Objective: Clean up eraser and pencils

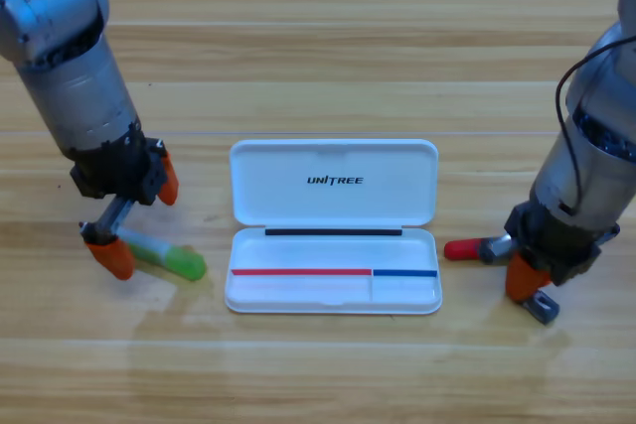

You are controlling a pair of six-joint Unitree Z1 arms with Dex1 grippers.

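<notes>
The wooden plank desk (328,47) carried all items. The left grey arm came in from the far left corner, the right grey arm from the right edge.

The white hinged plastic case (334,226) lay open at the centre, lid folded toward the far side, tray toward the near side. No stick or eraser lay in the tray.

The left gripper (139,217) stood left of the case, low over the desk. Its orange fingers (114,257) were spread wide, one on the far side and one on the near side of the translucent green stick with the white end (164,256). Whether they touched it could not be told. The stick lay flat, angled, its green end pointing toward the case and just beside the tray.

The right gripper (517,263) stood right of the case. Its fingers appeared to hold the small dark eraser. The stick with the red end (463,249) lay on the desk and pointed left toward the tray; its barrel was hidden.

The small dark eraser stuck out on the near side of the right gripper's fingers.

Handling, as judged: both sticks are light, stiff and smooth, likely to roll or pivot. Take hold at mid-barrel, across the narrow width. The case is light and may slide if pushed.
</notes>
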